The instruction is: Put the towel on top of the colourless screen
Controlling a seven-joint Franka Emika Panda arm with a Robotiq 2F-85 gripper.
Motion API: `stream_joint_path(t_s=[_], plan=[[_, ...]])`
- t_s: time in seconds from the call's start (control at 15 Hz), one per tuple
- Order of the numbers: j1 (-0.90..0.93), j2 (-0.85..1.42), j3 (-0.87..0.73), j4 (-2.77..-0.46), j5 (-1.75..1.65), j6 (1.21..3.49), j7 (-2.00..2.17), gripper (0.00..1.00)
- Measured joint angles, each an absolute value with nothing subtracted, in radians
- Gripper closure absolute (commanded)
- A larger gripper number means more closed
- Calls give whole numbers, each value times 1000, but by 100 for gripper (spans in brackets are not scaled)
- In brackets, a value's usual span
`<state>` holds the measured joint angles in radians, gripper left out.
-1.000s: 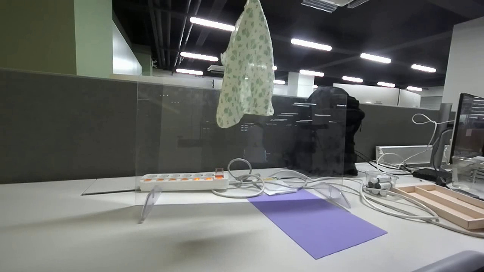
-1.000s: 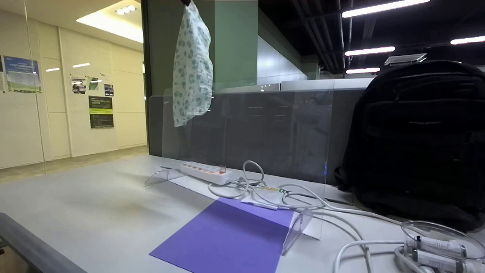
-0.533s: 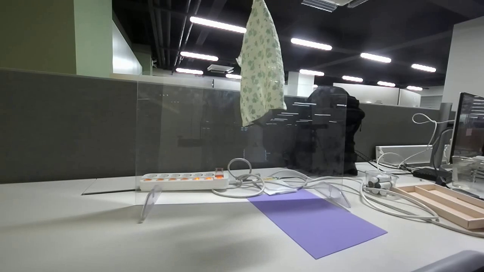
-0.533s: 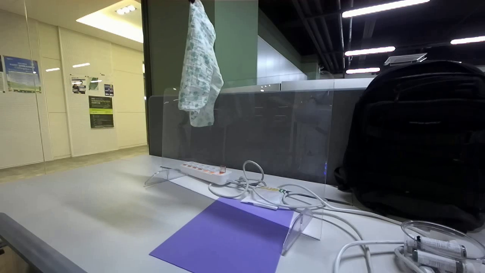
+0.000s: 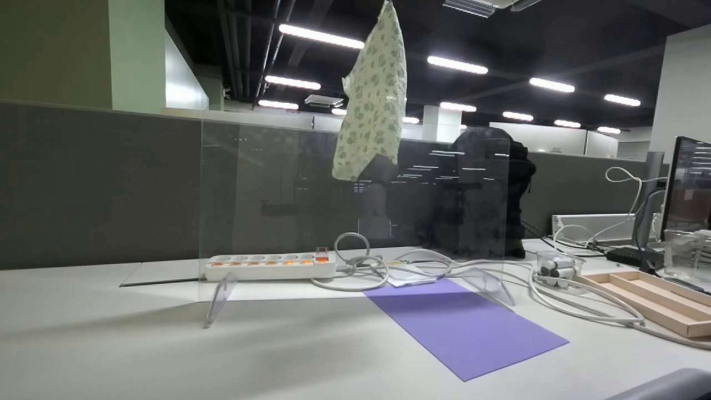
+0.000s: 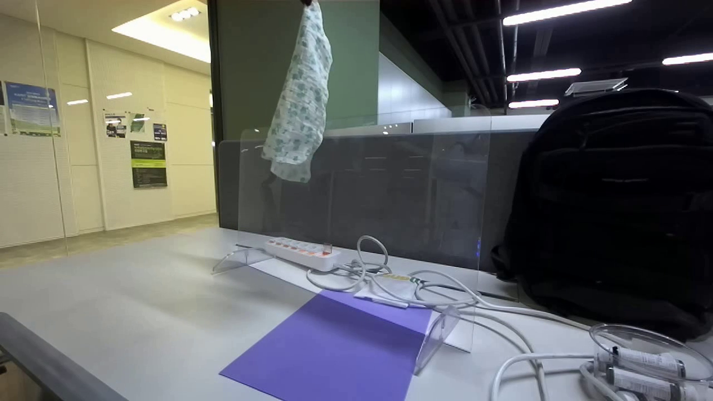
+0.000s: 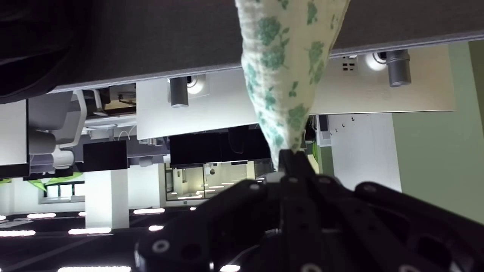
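Observation:
The towel (image 5: 375,94) is pale with green floral print. It hangs from its pinched upper end in both exterior views (image 6: 301,94). The colourless screen (image 5: 266,189) is a clear upright panel on two clear feet, also in an exterior view (image 6: 390,189). The towel's lower end overlaps the screen's upper part in both exterior views; I cannot tell the gap between them. In the wrist view, which stands upside down, my gripper (image 7: 292,153) is shut on the towel's tip (image 7: 287,68). Only a dark fingertip (image 6: 306,2) shows at the top of an exterior view.
Behind the screen lie a white power strip (image 5: 269,268) and looped cables (image 5: 361,266). A purple sheet (image 5: 472,328) passes under the screen. A black backpack (image 6: 618,211), a clear cup with batteries (image 6: 646,365) and a wooden tray (image 5: 655,300) are to the right.
The gripper and towel have moved rightward in both exterior views. The towel's lower end has swung right and then back left. The screen has not moved.

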<state>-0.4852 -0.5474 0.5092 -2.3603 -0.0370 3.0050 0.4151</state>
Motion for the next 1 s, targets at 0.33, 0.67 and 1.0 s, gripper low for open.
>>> stream_joint_path(t_s=[0.33, 0.67, 1.0], plan=[[-551, -451, 587, -2275, -32, 2924, 430, 100], [-590, -363, 637, -2190, -32, 2837, 443, 100], [-694, -300, 705, -2105, -65, 2792, 503, 100]])
